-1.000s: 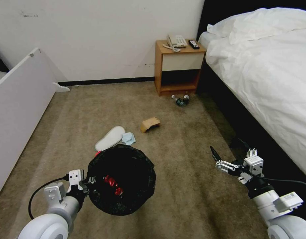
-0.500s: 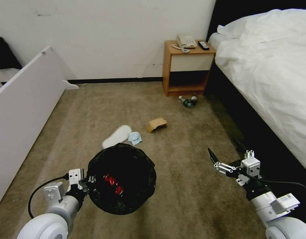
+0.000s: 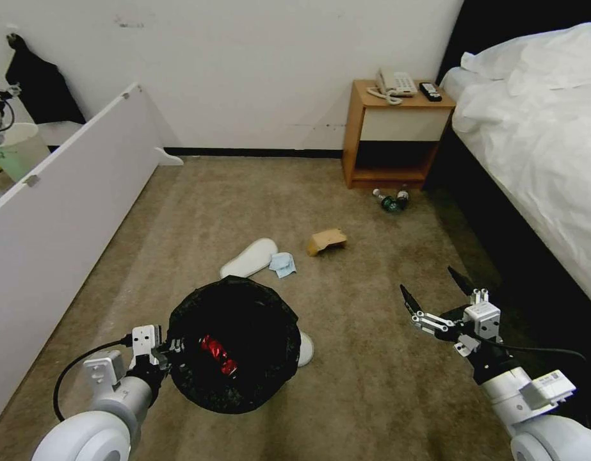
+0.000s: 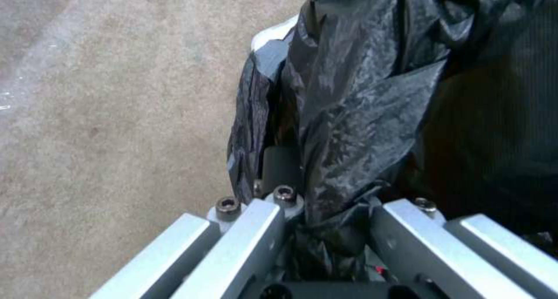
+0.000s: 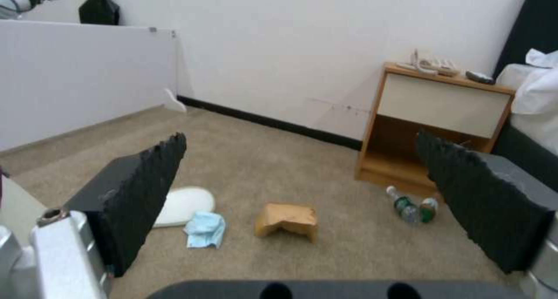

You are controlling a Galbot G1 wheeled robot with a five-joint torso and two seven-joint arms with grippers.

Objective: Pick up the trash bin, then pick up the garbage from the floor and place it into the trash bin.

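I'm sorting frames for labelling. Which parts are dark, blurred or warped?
Head view: the bin interior is near black apart from a red packet; the bed side is in deep shadow; the wall edge bows. Left wrist view: soft throughout, the bag glossy with highlights. Right wrist view: the pads are blurred, the cardboard and bottles sharper.

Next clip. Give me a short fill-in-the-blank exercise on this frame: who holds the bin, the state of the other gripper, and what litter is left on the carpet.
1. The trash bin is held at its rim by the ____ gripper.
2. The right gripper hangs over the carpet with its fingers ____.
3. The light-blue cloth lies right beside the white ____.
4. The two plastic bottles lie on the floor in front of the wooden ____.

Missing words: left; open; slipper; nightstand
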